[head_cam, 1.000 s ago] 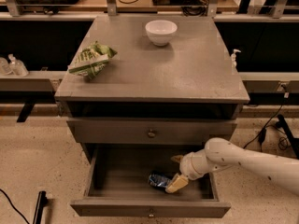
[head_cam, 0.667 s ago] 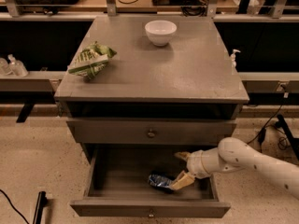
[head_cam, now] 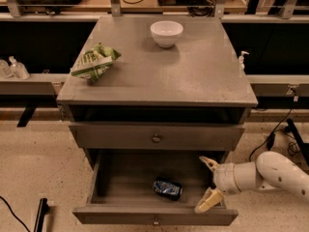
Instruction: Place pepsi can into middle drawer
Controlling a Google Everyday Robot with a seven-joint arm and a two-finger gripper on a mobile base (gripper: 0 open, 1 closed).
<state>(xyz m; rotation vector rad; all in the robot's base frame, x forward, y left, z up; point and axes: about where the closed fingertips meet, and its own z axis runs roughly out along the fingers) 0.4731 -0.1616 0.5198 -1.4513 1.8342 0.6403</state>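
Observation:
The pepsi can (head_cam: 168, 188), dark blue with silver ends, lies on its side on the floor of the pulled-out middle drawer (head_cam: 120, 182), right of the drawer's centre. My gripper (head_cam: 203, 185) is at the drawer's right end, just right of the can and apart from it. Its two cream fingers are spread open and hold nothing. One fingertip (head_cam: 207, 162) is over the drawer's back right; the other (head_cam: 205, 204) is near the front panel. The white arm (head_cam: 270, 175) comes in from the right.
A closed drawer with a round knob (head_cam: 156, 138) sits above the open one. On the grey cabinet top (head_cam: 193, 76) stand a white bowl (head_cam: 166, 33) at the back and a green-and-white snack bag (head_cam: 94, 63) at the left. Cables lie on the floor at right.
The gripper has let go of the can and drawn back to the right. The can now lies free on the drawer floor.

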